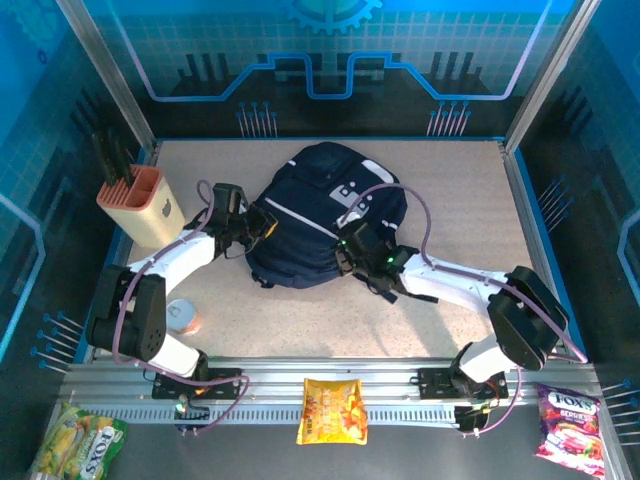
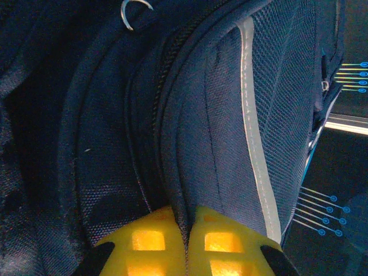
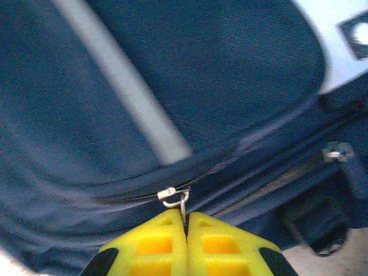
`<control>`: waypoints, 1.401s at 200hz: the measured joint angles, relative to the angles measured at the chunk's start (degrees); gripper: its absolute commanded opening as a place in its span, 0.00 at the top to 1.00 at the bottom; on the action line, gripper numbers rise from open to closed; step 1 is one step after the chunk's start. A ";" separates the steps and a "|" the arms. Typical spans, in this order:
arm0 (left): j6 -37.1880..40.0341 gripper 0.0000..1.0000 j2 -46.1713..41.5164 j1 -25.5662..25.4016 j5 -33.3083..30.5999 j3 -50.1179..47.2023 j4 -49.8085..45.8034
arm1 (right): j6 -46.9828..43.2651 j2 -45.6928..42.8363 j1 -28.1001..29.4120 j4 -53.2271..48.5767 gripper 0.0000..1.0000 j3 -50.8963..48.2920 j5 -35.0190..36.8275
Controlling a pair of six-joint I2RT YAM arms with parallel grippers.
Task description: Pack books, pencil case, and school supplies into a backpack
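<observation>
The navy backpack [image 1: 322, 205] lies in the middle of the table, its grey-white patch facing up. My left gripper [image 1: 266, 226] is at its left side; in the left wrist view the yellow fingers [image 2: 164, 236] are shut on a fold of backpack fabric [image 2: 185, 190] beside a zipper line. My right gripper [image 1: 348, 244] is at the pack's near right edge. In the right wrist view it [image 3: 185, 216] is shut on the metal ring of a zipper pull [image 3: 183, 201], which hangs from a slider [image 3: 167, 194]. The books, pencil case and school supplies are hidden.
A peach-and-cream holder with black tools [image 1: 138, 205] stands at the left. A small round tin [image 1: 184, 318] sits by the left arm's base. Snack bags lie on the front rail: green-yellow [image 1: 78, 441], yellow [image 1: 333, 410], pink [image 1: 568, 428]. Bare tabletop [image 1: 460, 190] lies right of the pack.
</observation>
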 measured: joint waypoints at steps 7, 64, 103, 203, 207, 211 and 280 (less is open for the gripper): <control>0.07 1.00 0.00 0.00 0.17 0.00 0.00 | 0.07 0.13 -1.40 -0.17 1.00 0.24 -0.59; 2.38 0.51 -0.28 -0.42 0.42 0.33 -0.85 | 1.49 0.59 -8.26 -1.25 0.58 2.23 -8.92; 9.84 0.22 -6.08 0.50 -5.46 1.25 -7.13 | -0.46 -11.98 -11.93 0.26 0.06 -2.36 -4.04; 35.63 0.01 -32.70 3.15 -39.56 -22.43 0.68 | -4.13 -27.82 -37.73 9.81 0.00 -21.16 10.86; 36.17 0.01 -32.85 3.28 -40.41 -23.37 1.29 | -3.96 -26.97 -38.97 9.88 0.00 -21.18 10.86; 36.85 0.01 -32.98 3.52 -41.35 -24.37 2.21 | -3.87 -26.10 -39.87 9.94 0.00 -21.18 10.82; 48.74 0.01 -23.45 7.80 -41.83 -32.41 25.97 | -9.79 -16.20 -42.95 32.11 0.00 -31.82 5.42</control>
